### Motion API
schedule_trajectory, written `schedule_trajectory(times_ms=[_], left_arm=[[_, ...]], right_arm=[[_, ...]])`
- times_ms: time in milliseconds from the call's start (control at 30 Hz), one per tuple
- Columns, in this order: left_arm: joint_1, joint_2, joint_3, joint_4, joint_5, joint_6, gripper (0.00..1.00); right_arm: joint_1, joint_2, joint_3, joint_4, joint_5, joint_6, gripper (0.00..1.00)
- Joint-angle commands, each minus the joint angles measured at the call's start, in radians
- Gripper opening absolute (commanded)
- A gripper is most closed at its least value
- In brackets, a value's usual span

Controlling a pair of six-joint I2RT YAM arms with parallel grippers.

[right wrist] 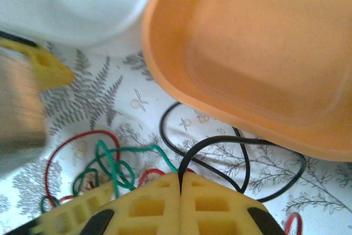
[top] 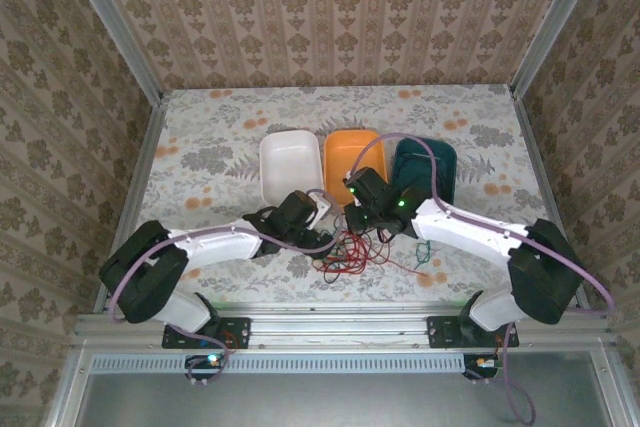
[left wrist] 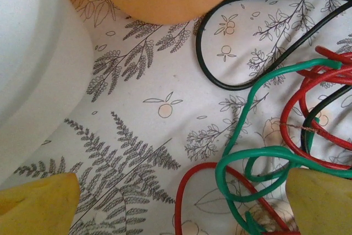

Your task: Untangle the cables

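The cables lie in a tangle (top: 350, 252) in front of the trays: red, green and black thin strands. My right gripper (right wrist: 180, 182) is shut on the black cable (right wrist: 220, 141), which rises in an arc from between its yellow fingers. It sits at the tangle's far edge (top: 352, 225). The green cable (right wrist: 110, 158) and red cable (right wrist: 66, 141) loop to its left. My left gripper (left wrist: 181, 207) stands open over the table, yellow fingers (left wrist: 38, 205) wide apart. A red cable loop (left wrist: 184, 191) and green cable loops (left wrist: 258, 155) lie between them, untouched. The left gripper (top: 318, 215) is just left of the tangle.
Three trays stand in a row behind the tangle: white tray (top: 290, 162), orange tray (top: 352, 152) and teal tray (top: 425, 162). The orange tray (right wrist: 258, 53) is close above my right gripper. A green strand (top: 424, 252) trails off to the right. Walls enclose the table.
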Motion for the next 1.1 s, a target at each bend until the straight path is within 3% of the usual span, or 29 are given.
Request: schedule_trajectory(times_ms=[0,333,667,1067], left_arm=[[-0.013,0.026,0.028,0.019,-0.011,0.007,0.96],[-0.048,0.138,0.064,0.006,-0.054,0.034,0.89],[-0.072,0.226,0.103,-0.05,-0.107,0.027,0.89],[-0.073,0.238,0.095,-0.066,-0.164,-0.003,0.9]], right_arm=[[0.0,-0.066,0.051,-0.038,0.063,-0.015,0.0],[-0.009,-0.32,0.197,-0.033,0.352,-0.087,0.0],[-0.027,-0.423,0.394,0.078,0.566,-0.314,0.0],[-0.086,-0.493,0.571,0.185,0.615,-0.536,0.0]])
